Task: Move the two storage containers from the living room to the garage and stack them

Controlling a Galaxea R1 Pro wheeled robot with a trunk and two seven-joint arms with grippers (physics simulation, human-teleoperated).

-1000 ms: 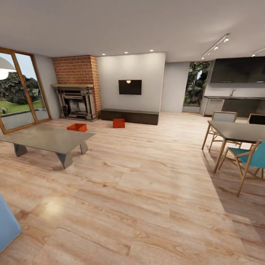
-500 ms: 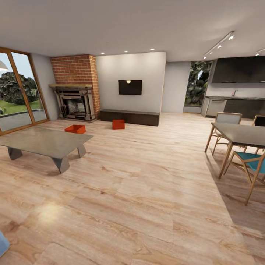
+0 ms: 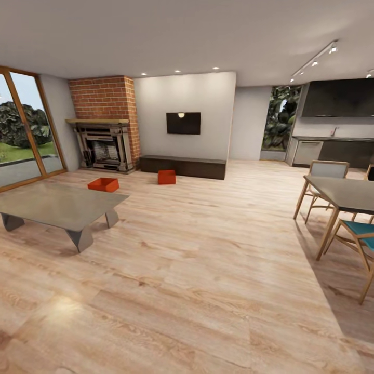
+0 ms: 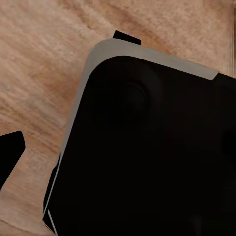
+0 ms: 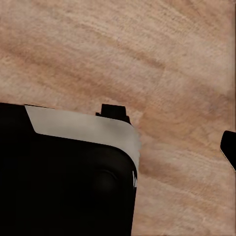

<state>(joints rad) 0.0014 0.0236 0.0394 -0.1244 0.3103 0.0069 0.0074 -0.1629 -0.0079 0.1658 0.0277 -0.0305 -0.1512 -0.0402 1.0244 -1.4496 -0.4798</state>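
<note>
The head view looks across the living room (image 3: 197, 249), where two red-orange containers sit on the wood-plank floor at the far end. One container (image 3: 103, 184) lies just past the far corner of the low grey coffee table (image 3: 57, 205), in front of the brick fireplace (image 3: 104, 124). The other container (image 3: 167, 177) stands a little in front of the dark low bench (image 3: 184, 166) under the wall TV (image 3: 183, 123). A dining table (image 3: 343, 192) with chairs stands to the right. Both wrist views show dark robot body over plank floor, well apart from the containers; I cannot tell whether either claw is spread or pressed together.
</note>
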